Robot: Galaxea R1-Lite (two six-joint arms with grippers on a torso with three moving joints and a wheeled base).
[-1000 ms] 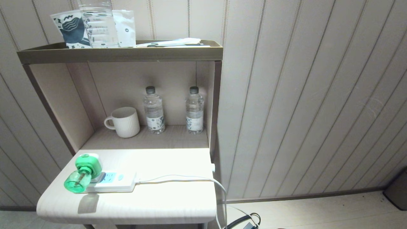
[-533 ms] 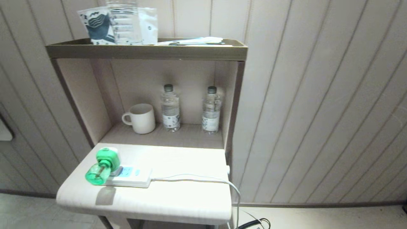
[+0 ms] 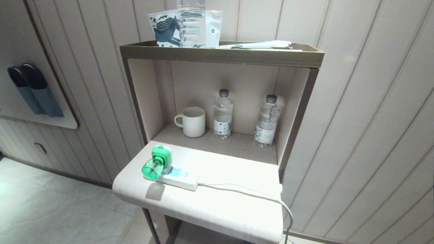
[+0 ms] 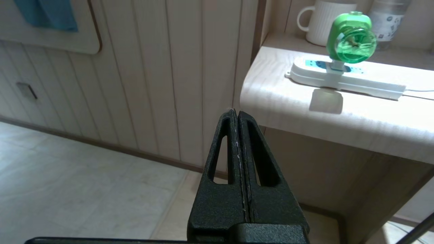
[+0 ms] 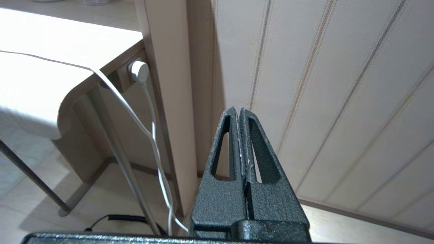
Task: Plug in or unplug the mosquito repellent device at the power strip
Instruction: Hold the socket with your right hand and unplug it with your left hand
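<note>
Nearest the robot, both arms hang low and idle, out of the head view. The left gripper (image 4: 237, 113) has its black fingers pressed together on nothing, below the worktop's front edge and short of it. The right gripper (image 5: 238, 110) is likewise closed and empty, facing the panelled wall beside the stand, with the white cord (image 5: 135, 117) trailing down at its ten o'clock.

Next out is the pale wood-grain worktop (image 3: 217, 210). In the head view the flat white plastic power strip (image 3: 179, 177) with light-blue socket faces lies at about seven o'clock from the picture's centre. The white-and-green mosquito repellent device (image 3: 156, 163), its translucent green bottle pointing toward the front-left corner, is seated in the strip's left end, so it reads as plugged in.

Beyond, in the open shelf recess, a ribbed white ceramic mug (image 3: 191, 121) stands just right of twelve o'clock from the strip, then two clear plastic water bottles (image 3: 222, 114) to its right.

Over the last second the whole scene has slid rightward in the head view and the wall at the left has come into sight, while the things keep their places on the stand: the camera has moved. My judgement is that the robot is still positioning itself; unplugging has not begun.
</note>
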